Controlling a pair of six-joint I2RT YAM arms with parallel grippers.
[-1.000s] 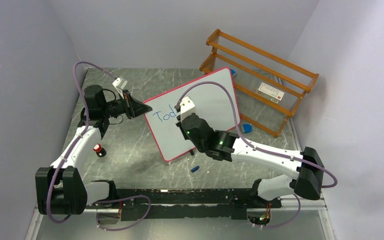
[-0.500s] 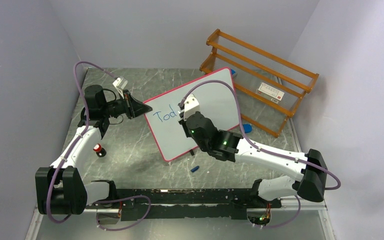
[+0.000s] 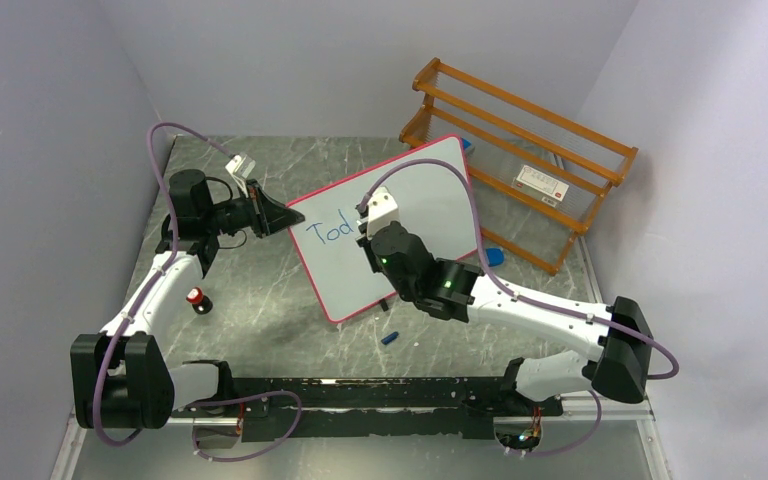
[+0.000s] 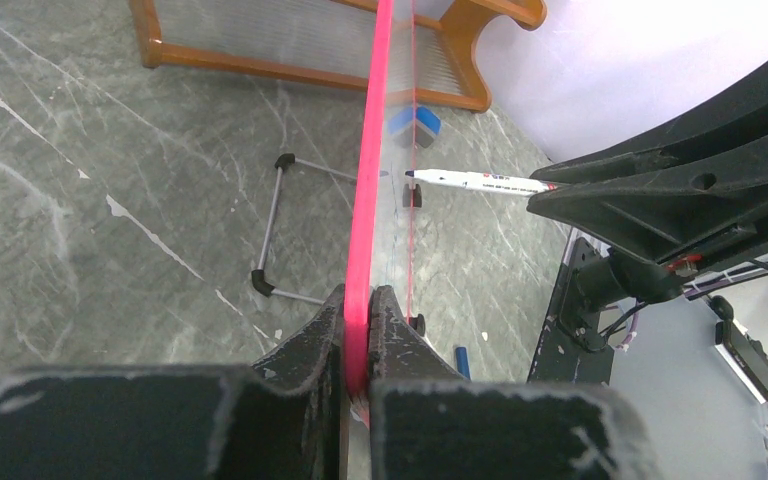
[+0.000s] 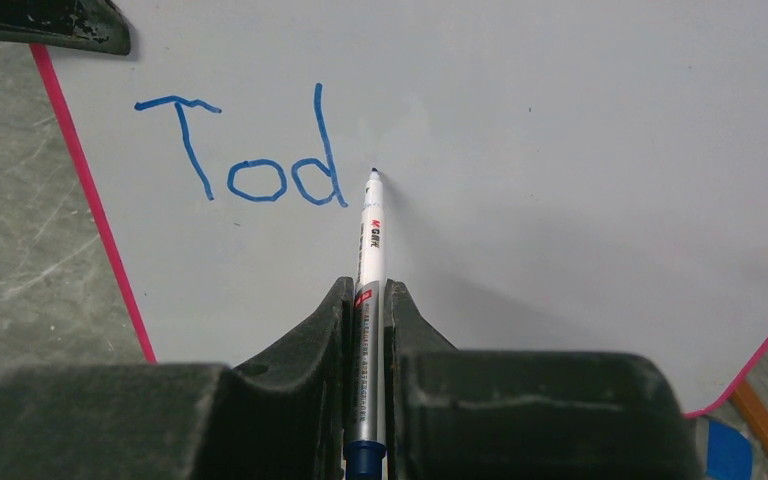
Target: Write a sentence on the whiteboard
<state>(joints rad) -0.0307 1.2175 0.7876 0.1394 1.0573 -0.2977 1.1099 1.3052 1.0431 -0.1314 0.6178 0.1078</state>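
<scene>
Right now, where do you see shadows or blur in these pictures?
Right wrist view: blue handwritten letters crisp; soft grey shadow right of the white marker pen on the large white whiteboard. Left wrist view: the black left end effector looks soft. Top view: even light, no glare.

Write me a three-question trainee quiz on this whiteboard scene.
1. True or false: the left hand clamps the whiteboard by its pink rim.
2. Which blue letters are on the board?
3. The right hand holds: A) an eraser, B) a marker, C) nothing.

Key: 1 true; 2 "Tod"; 3 B.
</scene>
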